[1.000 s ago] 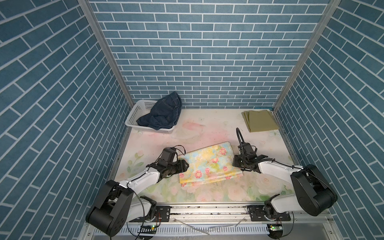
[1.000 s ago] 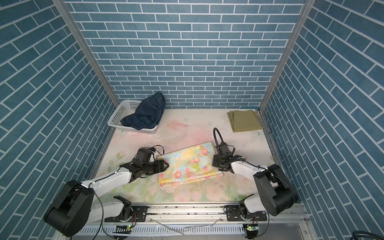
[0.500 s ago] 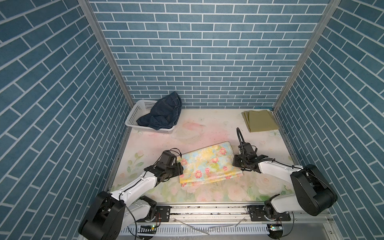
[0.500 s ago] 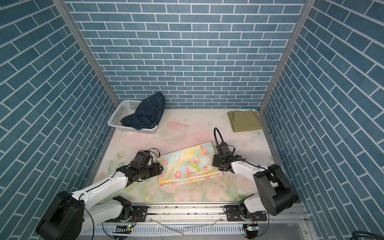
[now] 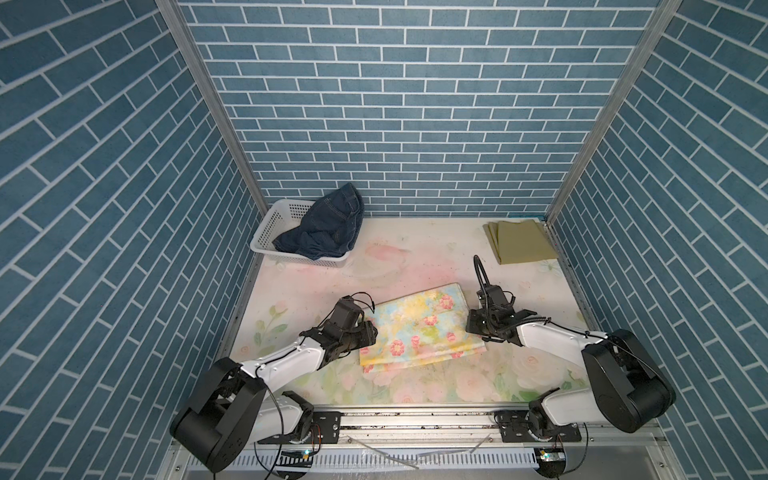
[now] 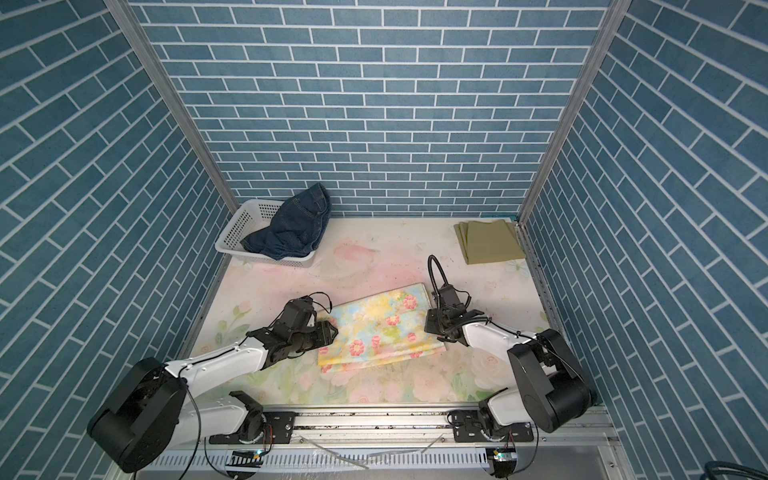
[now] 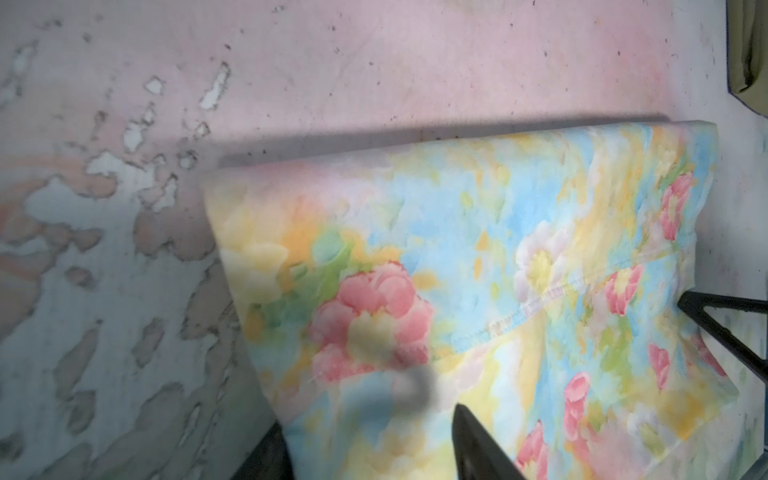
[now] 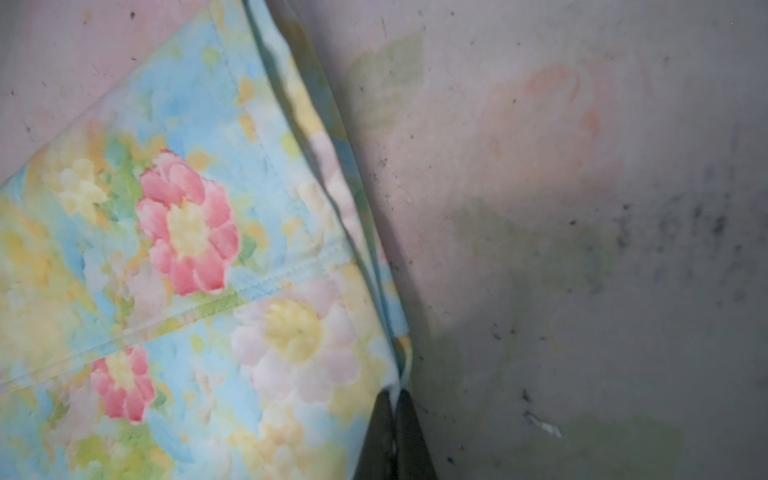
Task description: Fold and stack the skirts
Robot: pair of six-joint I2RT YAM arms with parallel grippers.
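**A:** Which step is in hand?

**B:** The floral skirt (image 5: 419, 332). It lies as a flat folded band on the table (image 5: 415, 266), in the lower middle of both top views, between the two arms.

**A:** And the claws?

**B:** The right gripper (image 5: 471, 328) sits at the band's right end. In the right wrist view its jaws are pressed together, pinching the folded edge of the cloth. The left gripper (image 5: 370, 332) is at the left end. In the left wrist view its fingers (image 7: 478, 449) stand spread, one over the cloth and one beside its edge, with nothing pinched yet.

**A:** The other two garments?

**B:** The olive skirt (image 5: 519, 247) lies folded flat in the upper right of the table, close to the wall. The denim skirt (image 5: 328, 230) is bunched over the basket (image 5: 274, 220) in the upper left, unfolded.

**A:** How far along, then?

**B:** About midway, by the look of it: one folded, one mid-handling, one untouched.

**A:** What does the next move call for?

**B:** Probably the left claw must close on its end and catch every layer. Then both ends can rise together, either for another fold or for the carry onto the olive one. The cloth looks thin, so if only the top layer is caught the fold may slide open.
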